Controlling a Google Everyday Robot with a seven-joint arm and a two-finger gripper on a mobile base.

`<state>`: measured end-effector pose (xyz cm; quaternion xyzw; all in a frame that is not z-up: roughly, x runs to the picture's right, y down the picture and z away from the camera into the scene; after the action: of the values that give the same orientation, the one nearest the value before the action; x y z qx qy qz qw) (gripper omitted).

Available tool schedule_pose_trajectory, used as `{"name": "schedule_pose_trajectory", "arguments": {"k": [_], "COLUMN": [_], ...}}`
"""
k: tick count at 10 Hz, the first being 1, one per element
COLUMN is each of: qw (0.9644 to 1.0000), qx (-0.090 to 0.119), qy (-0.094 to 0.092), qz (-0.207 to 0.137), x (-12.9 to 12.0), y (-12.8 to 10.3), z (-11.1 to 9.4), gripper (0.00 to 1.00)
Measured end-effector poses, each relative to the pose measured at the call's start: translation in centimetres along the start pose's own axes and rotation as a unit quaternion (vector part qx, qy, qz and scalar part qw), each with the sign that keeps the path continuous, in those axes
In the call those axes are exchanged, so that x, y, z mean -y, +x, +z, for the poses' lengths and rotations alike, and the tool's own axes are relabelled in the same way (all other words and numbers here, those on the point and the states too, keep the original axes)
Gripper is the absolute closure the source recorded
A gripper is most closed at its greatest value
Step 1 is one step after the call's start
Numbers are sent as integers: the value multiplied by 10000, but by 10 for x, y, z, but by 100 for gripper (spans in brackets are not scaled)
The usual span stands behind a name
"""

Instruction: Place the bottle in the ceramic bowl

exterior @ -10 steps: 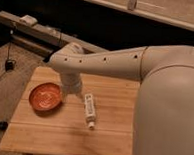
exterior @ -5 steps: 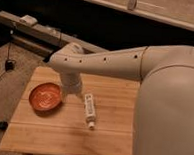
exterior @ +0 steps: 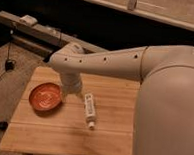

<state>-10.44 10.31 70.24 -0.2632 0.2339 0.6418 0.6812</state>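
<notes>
Pictured: gripper [exterior: 73, 92] well above wooden table [exterior: 111, 140], between ceramic bowl [exterior: 45, 97] and bottle [exterior: 89, 110]; gripper part open and empty. Bottle flat, just beside bowl.

We see a wooden table [exterior: 111, 138] with the ceramic bowl [exterior: 45, 97] resting upright toward its 9 o'clock side, lighter swirls showing on its glazed inside. The bottle [exterior: 89, 109] lies flat on the boards at the bowl's 3 o'clock, near it but apart, cap pointing toward 6 o'clock. The white arm [exterior: 106, 62] reaches in from 3 o'clock and bends down at the wrist. The gripper [exterior: 72, 92] hangs well above the table, between bowl and bottle, by the bowl's 2 o'clock rim. We cannot tell whether it touches either. Beyond the table, toward 11 o'clock, a small pale object [exterior: 29, 20] sits on a dark ledge [exterior: 43, 34].
</notes>
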Motion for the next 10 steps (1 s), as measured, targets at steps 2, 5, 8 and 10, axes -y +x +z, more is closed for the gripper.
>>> {"name": "schedule_pose_trajectory", "arguments": {"k": [2, 5, 8, 10], "qw": [10000, 10000, 10000, 9999], "qx": [-1, -1, 29, 90], "qy": [0, 0, -42, -42], "qz": [2, 0, 4, -17], "x": [0, 0, 2, 13], "y": [0, 0, -1, -9], "z": [0, 0, 2, 20], "gripper": [35, 35, 35, 35]}}
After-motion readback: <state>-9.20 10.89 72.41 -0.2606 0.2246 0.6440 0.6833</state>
